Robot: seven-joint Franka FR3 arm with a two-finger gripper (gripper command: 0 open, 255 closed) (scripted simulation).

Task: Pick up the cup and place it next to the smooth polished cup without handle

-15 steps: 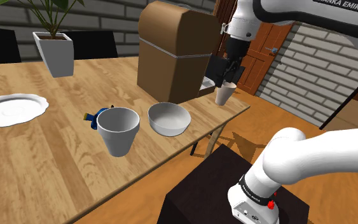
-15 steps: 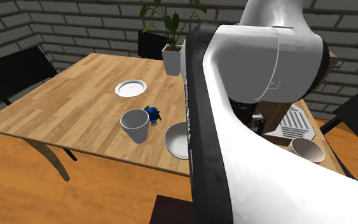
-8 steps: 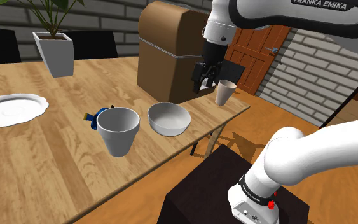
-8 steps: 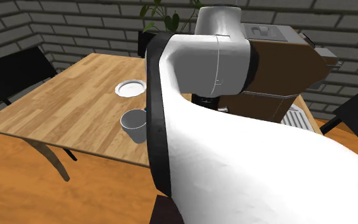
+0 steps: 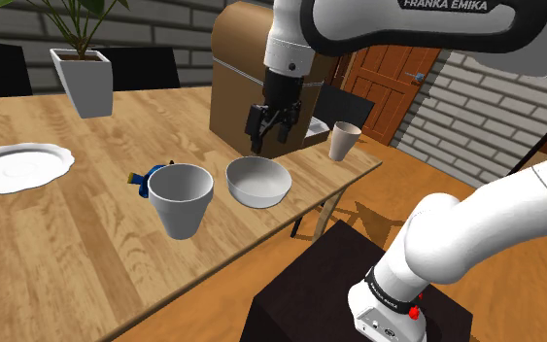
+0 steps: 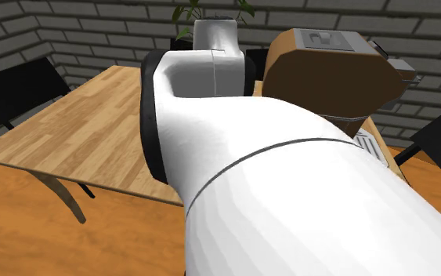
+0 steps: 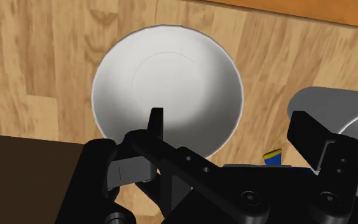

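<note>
A small beige handleless cup (image 5: 342, 141) stands upright near the table's corner on the shoulder view's right, by the brown machine's tray. A larger white handleless cup (image 5: 181, 199) stands near the front edge, with a white bowl (image 5: 258, 182) beside it. My gripper (image 5: 267, 146) hangs open and empty just above the bowl's far rim, well to the left of the small cup. In the wrist view the fingers (image 7: 155, 124) stand apart over the bowl (image 7: 168, 86), and the larger cup's side (image 7: 336, 108) shows beyond one finger.
A brown machine (image 5: 266, 73) stands close behind the gripper. A blue toy (image 5: 143, 179) lies beside the larger cup. A white plate (image 5: 17, 166) and a potted plant (image 5: 85, 78) sit further left. The wooden table (image 6: 77, 133) has dark chairs (image 6: 15, 86) around it.
The gripper has drawn away from the small beige cup and swung left along the machine's front to above the bowl. It stayed open. The cup stands where it was.
</note>
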